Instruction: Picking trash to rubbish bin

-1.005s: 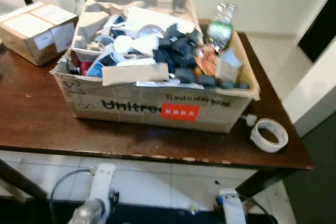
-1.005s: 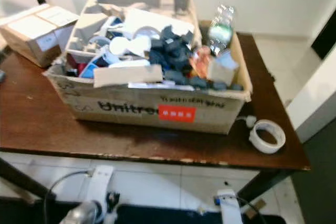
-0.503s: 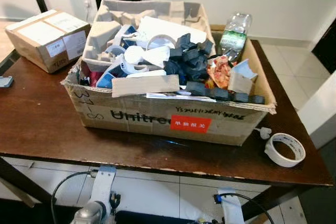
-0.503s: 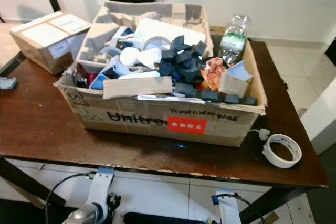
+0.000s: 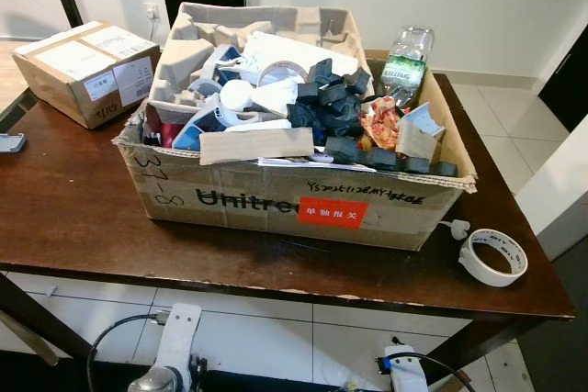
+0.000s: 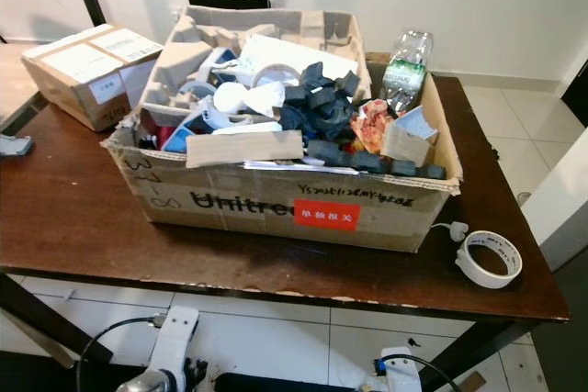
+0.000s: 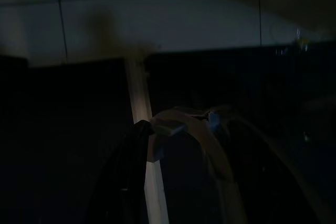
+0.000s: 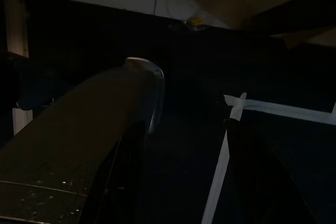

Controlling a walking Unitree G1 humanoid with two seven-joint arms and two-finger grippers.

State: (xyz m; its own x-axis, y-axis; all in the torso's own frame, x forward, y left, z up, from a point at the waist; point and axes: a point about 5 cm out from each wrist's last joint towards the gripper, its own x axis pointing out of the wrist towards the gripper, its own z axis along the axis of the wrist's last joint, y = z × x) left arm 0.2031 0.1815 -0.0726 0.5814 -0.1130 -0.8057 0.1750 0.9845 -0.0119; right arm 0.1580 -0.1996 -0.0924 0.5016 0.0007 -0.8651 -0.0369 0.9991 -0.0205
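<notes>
1. Dark brown wood forms the table (image 5: 64, 218) before us, standing on a pale tiled floor against a white wall.
2. We take the big open cardboard box (image 5: 239, 201), printed "Unitree" with a red label, as our landmark; it sits mid-table.
3. Trash fills the box: grey moulded pulp trays (image 5: 188, 48), white cups and paper (image 5: 241, 98), dark blue foam pieces (image 5: 326, 107), a crumpled orange wrapper (image 5: 379, 121).
4. A clear plastic bottle (image 5: 404, 60) stands at the box's far right corner.
5. A tape roll (image 5: 493, 257) lies flat on the table, just right of the box's near corner.
6. A smaller sealed carton (image 5: 87, 71) sits left of the box, apart from it.
7. Our left arm (image 5: 175, 355) and right arm (image 5: 404, 375) hang below the table edge, nearer to us than the box; the wrist views are too dark, so we cannot tell how either pincer stands.
</notes>
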